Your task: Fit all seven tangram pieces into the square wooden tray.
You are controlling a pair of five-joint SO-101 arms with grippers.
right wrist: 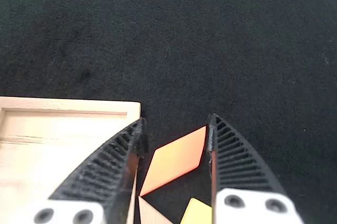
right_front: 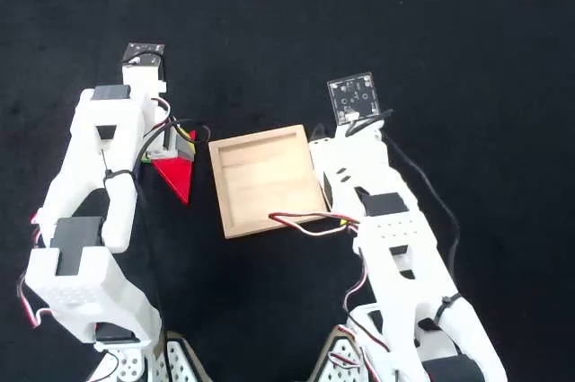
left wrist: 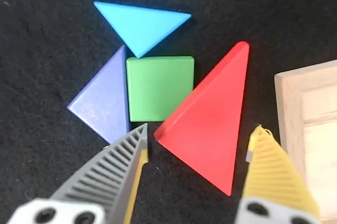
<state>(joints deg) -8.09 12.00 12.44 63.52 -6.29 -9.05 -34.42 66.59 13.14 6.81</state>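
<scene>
left gripper (left wrist: 201,129): wide open, empty, astride red triangle (left wrist: 208,124) at 9 o'clock of tray (right_front: 269,226) | right gripper (right wrist: 175,123): open, empty, straddling orange parallelogram (right wrist: 176,158) | handling: likely light, rigid, smooth, low-lying; pinch opposite edges

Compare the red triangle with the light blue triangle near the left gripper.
The red triangle is clearly larger than the light blue triangle. The red one lies between the open jaws of the left gripper; the blue one lies past the green square, outside them. Both lie flat on the black cloth, outside the wooden tray.
</scene>
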